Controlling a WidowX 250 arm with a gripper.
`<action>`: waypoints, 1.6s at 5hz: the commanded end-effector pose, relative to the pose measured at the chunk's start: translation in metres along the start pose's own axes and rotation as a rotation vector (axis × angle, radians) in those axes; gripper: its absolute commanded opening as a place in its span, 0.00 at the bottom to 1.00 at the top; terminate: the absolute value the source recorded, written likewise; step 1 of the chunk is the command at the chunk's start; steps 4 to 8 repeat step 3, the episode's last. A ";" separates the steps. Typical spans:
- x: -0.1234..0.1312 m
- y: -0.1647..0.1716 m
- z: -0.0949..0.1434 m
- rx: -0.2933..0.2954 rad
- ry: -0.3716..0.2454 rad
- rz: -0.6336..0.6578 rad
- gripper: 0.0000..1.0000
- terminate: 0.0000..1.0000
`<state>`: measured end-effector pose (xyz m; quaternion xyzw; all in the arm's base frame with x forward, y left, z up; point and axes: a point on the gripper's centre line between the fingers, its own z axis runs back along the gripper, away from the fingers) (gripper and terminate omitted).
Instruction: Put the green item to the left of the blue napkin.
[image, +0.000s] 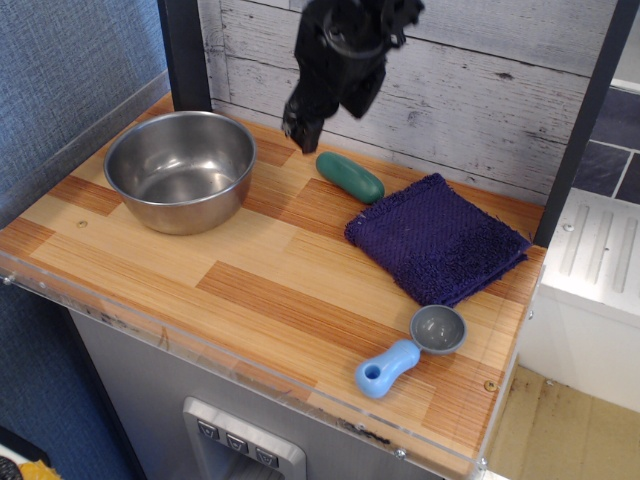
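Now, jaws: the jaws (302, 128) hang at the upper middle of the frame, clear of the table and holding nothing; they are dark and seen nearly end-on, so whether they are apart or together cannot be told.
Arm: the black arm rises from the jaws out of the top edge, in front of the plank wall.
Green item: the green item (350, 177) lies flat on the table just below and right of the jaws, free of them, its long axis slanting from upper left to lower right.
Why it lies so: it sits just beside the upper left corner of the blue napkin (437, 238), which looks like the spot the task asks for; touching or a hair apart cannot be told.
Task judgement: the placing looks done, and lifting away is probably all that remains.
Open room: bare table runs left of the green item to the steel bowl (181, 169) and down across the whole middle of the frame.
Edges: the wall stands close behind the green item; the napkin's right corner nears the table's right edge.
Scoop: the blue-handled scoop (410, 352) lies near the lower right edge, well apart from the jaws.
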<state>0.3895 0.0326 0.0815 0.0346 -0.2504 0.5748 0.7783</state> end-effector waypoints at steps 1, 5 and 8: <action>0.011 0.010 0.037 -0.064 -0.023 0.007 1.00 0.00; 0.011 0.010 0.037 -0.064 -0.023 0.007 1.00 1.00; 0.011 0.010 0.037 -0.064 -0.023 0.007 1.00 1.00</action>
